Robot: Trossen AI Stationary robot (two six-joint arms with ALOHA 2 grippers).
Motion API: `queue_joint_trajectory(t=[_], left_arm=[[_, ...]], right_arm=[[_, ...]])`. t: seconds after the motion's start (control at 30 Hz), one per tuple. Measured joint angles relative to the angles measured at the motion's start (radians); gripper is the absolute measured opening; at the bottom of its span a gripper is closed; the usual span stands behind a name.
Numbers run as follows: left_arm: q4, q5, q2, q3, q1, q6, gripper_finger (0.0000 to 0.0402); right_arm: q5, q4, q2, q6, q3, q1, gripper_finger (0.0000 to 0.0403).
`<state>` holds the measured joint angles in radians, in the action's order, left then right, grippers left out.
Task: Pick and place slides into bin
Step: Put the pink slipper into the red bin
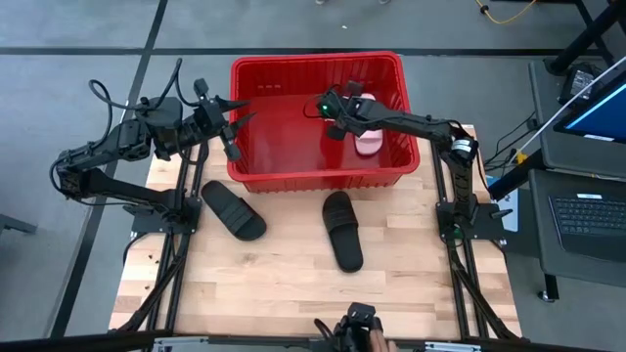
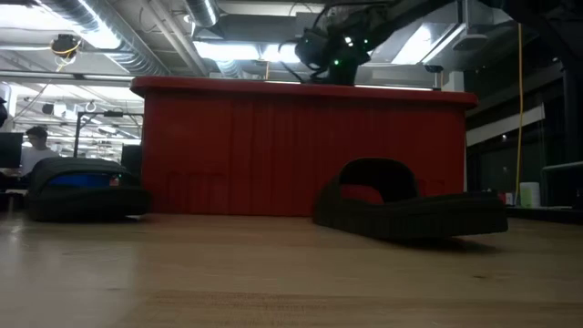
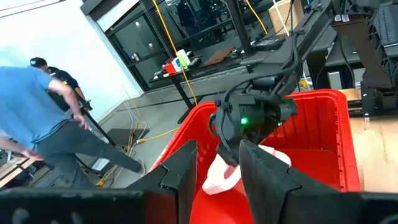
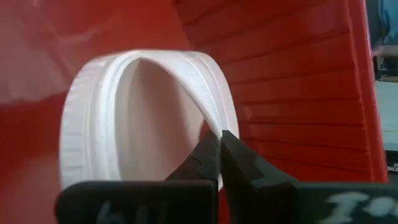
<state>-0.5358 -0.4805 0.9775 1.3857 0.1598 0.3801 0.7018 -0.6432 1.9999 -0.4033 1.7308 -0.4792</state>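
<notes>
The red bin (image 1: 256,174) stands at the table's far middle. My right gripper (image 1: 344,125) reaches into it from the right and is shut on a pale pink slide (image 1: 369,143), near the bin's right wall. It also shows in the left wrist view (image 3: 219,176). My left gripper (image 1: 231,127) is open and empty, just above the bin's left rim. Two black slides lie sole-down on the table in front of the bin, one at the left (image 1: 233,209) and one at the middle (image 1: 342,231). A second pink slide lies in the bin near its right wall. My right gripper pinches the pink slide's wide strap at its edge (image 4: 210,127), one finger inside the strap's arch and one outside. The fingers slant down into the bin. The slide hangs tilted below them. I cannot tell whether its lower end touches the bin's floor.
The bin's walls (image 2: 301,150) rise high above the black slides. The wooden table (image 1: 293,293) has free room near its front edge. The arms' frames stand at the table's left and right edges. A person in blue (image 3: 37,118) moves in the room beyond the table.
</notes>
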Motion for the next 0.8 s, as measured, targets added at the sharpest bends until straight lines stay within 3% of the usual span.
queue_joint_trajectory(t=[0.5, 0.67, 0.8], left_arm=[[0.000, 0.000, 0.000, 0.000, 0.000, -0.002, 0.0115], [0.000, 0.000, 0.000, 0.000, 0.000, -0.027, 0.0115], [0.000, 0.001, 0.000, 0.000, 0.000, -0.028, 0.0115]], right_arm=[[0.000, 0.074, -0.002, -0.050, -0.099, -0.003, 0.0006], [-0.078, 0.074, -0.002, -0.050, -0.127, -0.004, 0.0006], [-0.080, 0.074, -0.002, -0.048, -0.152, -0.004, 0.0006]])
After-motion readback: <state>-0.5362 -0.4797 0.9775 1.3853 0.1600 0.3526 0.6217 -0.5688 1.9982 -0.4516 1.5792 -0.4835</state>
